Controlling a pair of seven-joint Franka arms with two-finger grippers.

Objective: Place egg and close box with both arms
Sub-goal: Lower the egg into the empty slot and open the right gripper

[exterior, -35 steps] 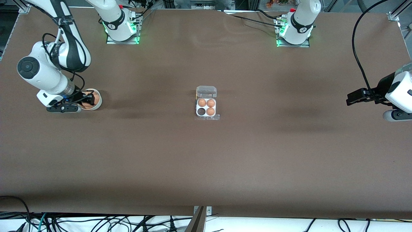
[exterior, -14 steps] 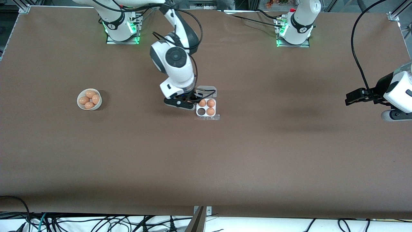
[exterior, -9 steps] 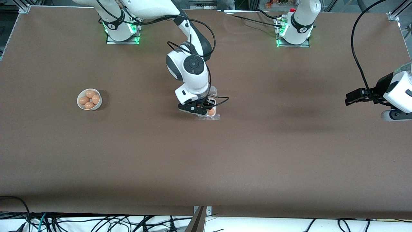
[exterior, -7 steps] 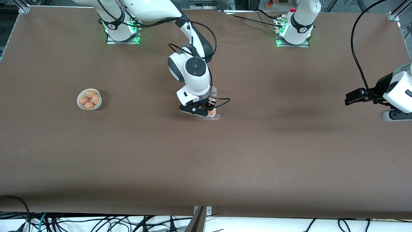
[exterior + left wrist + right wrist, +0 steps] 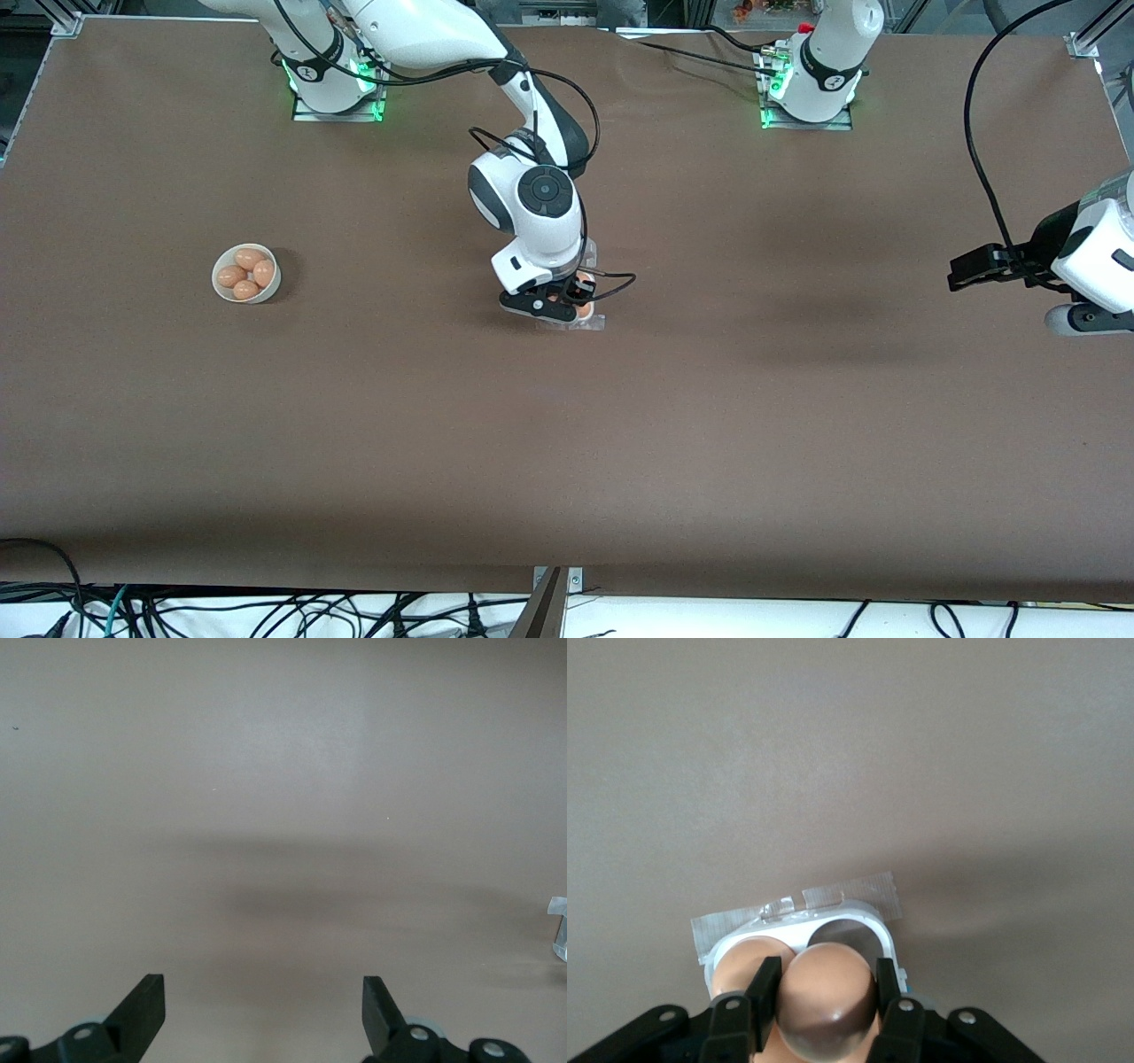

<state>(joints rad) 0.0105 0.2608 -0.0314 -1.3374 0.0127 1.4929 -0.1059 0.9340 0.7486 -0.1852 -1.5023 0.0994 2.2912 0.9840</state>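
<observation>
Brown matte cloth covers the table (image 5: pixel 709 443), and no writing on it can be read. Over the box (image 5: pixel 859 921), a white tray with clear tape at its edge lying mid-table, the right gripper (image 5: pixel 826 992) has its black fingers (image 5: pixel 764 988) clamped on the smooth orange-brown egg (image 5: pixel 826 992), just above an unfilled cell. Waiting over bare cloth at its own end of the table, the left gripper (image 5: pixel 264 1001) has its fingers spread wide and holds nothing; a round white bowl (image 5: pixel 270 285) of eggs sits toward the right arm's end.
</observation>
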